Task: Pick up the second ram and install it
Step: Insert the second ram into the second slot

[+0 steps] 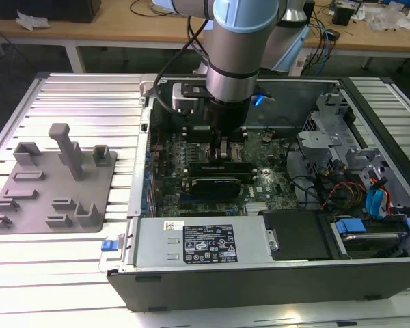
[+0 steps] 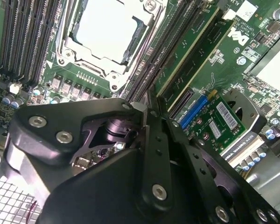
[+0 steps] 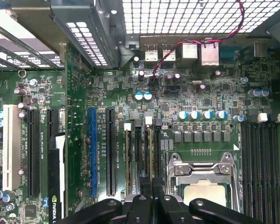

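Observation:
My gripper (image 1: 222, 152) reaches down into the open computer case (image 1: 260, 273), just over the motherboard's memory slots beside the CPU socket (image 2: 107, 32). Its black fingers (image 2: 158, 126) stand close together, shut on the second ram (image 2: 186, 58). That thin green stick stands on edge and runs past the fingertips in line with a black slot. In the first wrist view the ram (image 3: 150, 154) shows as a narrow pale edge between the slots, ending at a white latch (image 3: 148, 120), with the gripper (image 3: 151, 198) near its middle. How deep it sits in the slot is hidden.
A black expansion card (image 1: 219, 179) lies just in front of the gripper. The power supply (image 1: 205, 242) fills the case's near side; a drive cage (image 1: 328, 137) and loose cables (image 1: 342, 191) sit at the exterior view's right. A grey parts fixture (image 1: 55, 184) rests outside the case, left.

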